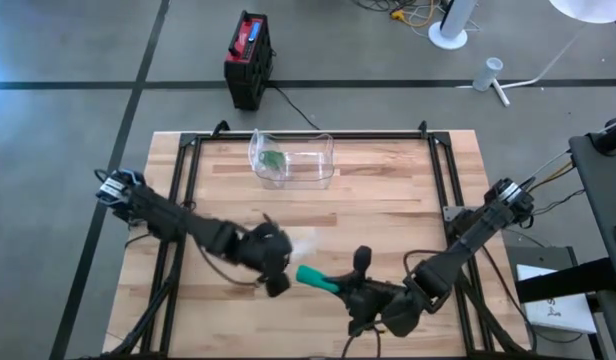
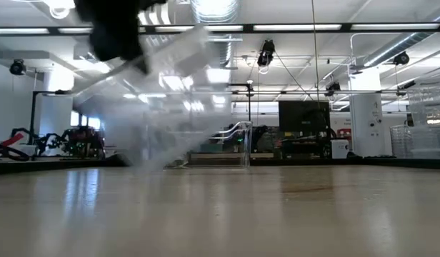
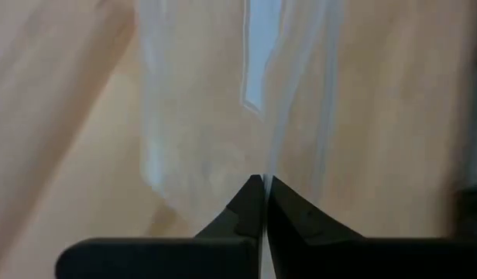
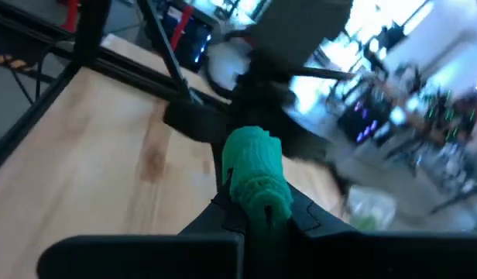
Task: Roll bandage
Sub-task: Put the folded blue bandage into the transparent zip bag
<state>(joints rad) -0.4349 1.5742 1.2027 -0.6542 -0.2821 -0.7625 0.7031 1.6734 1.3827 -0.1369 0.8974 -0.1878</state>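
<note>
My left gripper [image 1: 283, 256] is near the table's middle front and is shut on a clear plastic bag [image 1: 304, 241]. The bag is a pale, blurred sheet in the low view [image 2: 170, 86] and fills the left wrist view [image 3: 223, 101]. My right gripper [image 1: 338, 287] is just to the bag's right, shut on a green bandage roll [image 1: 313, 277]. The roll's free end points toward the bag and the left gripper. The roll also shows in the right wrist view [image 4: 258, 182]. My left gripper pinches the clear bag's film [image 3: 263, 167] between its two fingertips [image 3: 246, 203]. One layer or several, I cannot tell. The bag is off the table and stretches away from the fingers, as the low view [image 2: 163, 107] shows. My right gripper pinches the green roll between its two fingers at the end nearest the wrist [image 4: 263, 208]. The fingers lie along the roll. The roll sticks out forward past the fingertips [image 4: 252, 151], toward the table's left, clear of the tabletop.
A clear plastic tub [image 1: 292, 160] with a small green thing inside stands at the table's far middle. Black frame rails [image 1: 184, 190] run along the table's left and right sides. A red and black box [image 1: 247, 60] sits on the floor beyond the table.
</note>
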